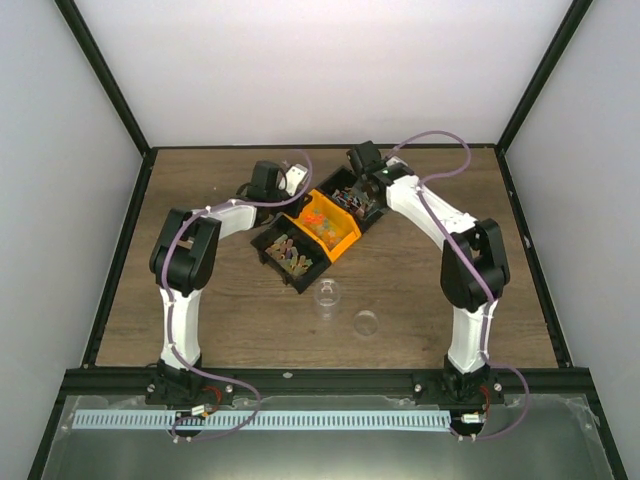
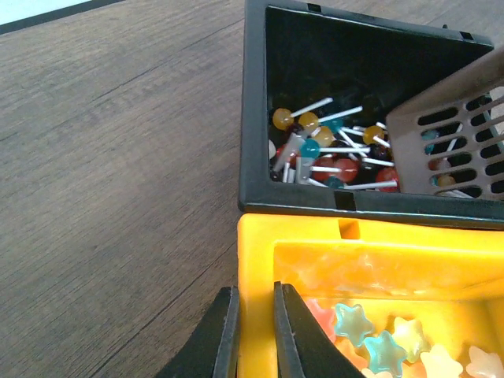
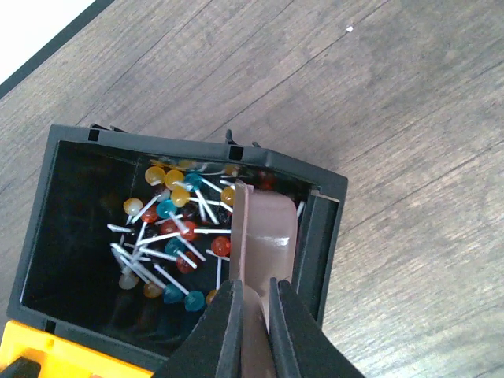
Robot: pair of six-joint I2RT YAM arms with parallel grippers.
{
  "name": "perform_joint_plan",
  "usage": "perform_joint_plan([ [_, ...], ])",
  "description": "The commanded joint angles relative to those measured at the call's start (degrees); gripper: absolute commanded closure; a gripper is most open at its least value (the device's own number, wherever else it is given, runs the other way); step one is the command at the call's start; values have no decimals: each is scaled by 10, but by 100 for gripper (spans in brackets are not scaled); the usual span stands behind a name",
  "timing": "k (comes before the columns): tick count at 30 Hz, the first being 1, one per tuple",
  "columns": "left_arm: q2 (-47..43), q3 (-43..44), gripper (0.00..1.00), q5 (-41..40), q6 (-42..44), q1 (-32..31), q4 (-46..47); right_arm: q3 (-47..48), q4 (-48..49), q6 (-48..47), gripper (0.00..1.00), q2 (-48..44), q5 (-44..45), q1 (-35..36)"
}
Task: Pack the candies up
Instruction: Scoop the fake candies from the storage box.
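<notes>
counter (image 1: 200, 300): brown wood grain; carries three bins in a diagonal row, plus a cup and a lid nearer the arm bases.
far black bin (image 2: 253, 118): at the row's far right end, butted against the orange bin; open top.
orange bin (image 1: 345, 238): middle of the row, touching a black bin on each side.
near black bin (image 1: 262, 242): the row's near left end.
left claw (image 2: 253, 335): fingers astride the orange bin's outer wall, one inside and one outside, pinching it.
right claw (image 3: 253, 319): pressed onto the handle of the scoop, above the far black bin.
scoop (image 3: 268, 228): brown, slotted blade; blade down inside the far black bin, among the sweets.
clear cup (image 1: 326, 296): upright on the counter, just in front of the near black bin; looks empty.
clear lid (image 1: 366, 323): flat on the counter, near the cup but apart from it.
candies (image 3: 183, 230): round heads on white sticks, in yellow, teal, red and orange, heaped in the far black bin.
star candies (image 2: 383, 350): teal, pale and pink, in the orange bin.
near black bin contents: mixed colours; kind not clear.
</notes>
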Motion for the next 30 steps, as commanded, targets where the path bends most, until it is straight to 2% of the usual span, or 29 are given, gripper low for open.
perform_joint_plan([
  [1, 2, -12, 96, -23, 3, -4, -4, 21, -62, -16, 99, 39, 28, 5],
  [7, 6, -11, 96, -7, 17, -4, -12, -24, 10, -54, 99, 33, -6, 2],
  [12, 15, -8, 96, 2, 17, -4, -15, -117, 115, -64, 99, 6, -76, -17],
  [17, 18, -10, 96, -8, 10, -4, -8, -99, 71, -67, 99, -5, -49, -21],
  [24, 18, -10, 96, -24, 4, -5, -4, -75, 17, -83, 99, -74, -14, -21],
  [30, 17, -15, 96, -22, -4, -4, 8, -89, -12, -81, 99, -58, -8, -21],
])
